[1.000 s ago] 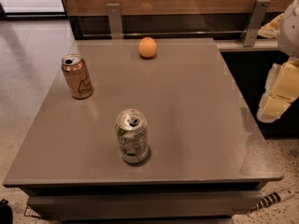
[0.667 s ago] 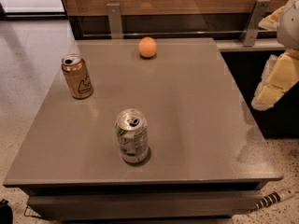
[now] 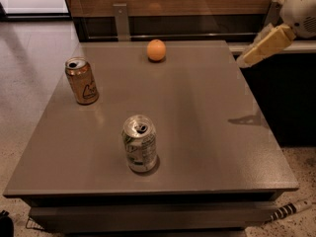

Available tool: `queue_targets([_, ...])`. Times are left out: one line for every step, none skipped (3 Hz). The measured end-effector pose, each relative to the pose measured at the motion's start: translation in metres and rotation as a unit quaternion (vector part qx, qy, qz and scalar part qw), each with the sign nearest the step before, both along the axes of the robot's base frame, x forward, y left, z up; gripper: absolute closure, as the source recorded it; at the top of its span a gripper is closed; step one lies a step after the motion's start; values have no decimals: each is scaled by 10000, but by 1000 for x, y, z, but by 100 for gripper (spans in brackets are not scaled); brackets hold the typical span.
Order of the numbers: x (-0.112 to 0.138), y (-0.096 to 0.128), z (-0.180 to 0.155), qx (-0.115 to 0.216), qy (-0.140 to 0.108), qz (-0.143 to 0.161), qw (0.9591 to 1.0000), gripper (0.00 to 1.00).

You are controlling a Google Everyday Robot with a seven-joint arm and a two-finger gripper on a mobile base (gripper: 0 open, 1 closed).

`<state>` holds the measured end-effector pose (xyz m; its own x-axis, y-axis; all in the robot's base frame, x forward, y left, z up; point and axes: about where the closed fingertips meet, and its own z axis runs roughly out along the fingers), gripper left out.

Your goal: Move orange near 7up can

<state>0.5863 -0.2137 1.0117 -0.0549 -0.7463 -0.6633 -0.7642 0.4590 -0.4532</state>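
The orange [image 3: 156,50] sits near the far edge of the grey table [image 3: 207,127], a little left of its middle. The 7up can [image 3: 140,143], silver-white with green markings and an opened top, stands upright near the table's front edge. My gripper [image 3: 247,59] hangs in the air at the upper right, over the table's far right corner, well right of the orange and above it. Only two cream-coloured fingers and the white wrist show.
A golden-brown can [image 3: 82,81] stands upright on the table's left side. A wooden wall with a dark ledge [image 3: 187,26] runs behind the table. A dark cabinet [image 3: 291,98] stands to the right. Speckled floor lies left and in front.
My gripper has swung inward from the right edge toward the table's far right corner. The orange and both cans have not moved.
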Motion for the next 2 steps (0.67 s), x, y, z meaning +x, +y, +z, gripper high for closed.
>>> queue_targets([50, 9, 17, 1080, -532, 91, 9927, 0])
queue_targets([55, 11, 16, 1207, -530, 102, 9912, 0])
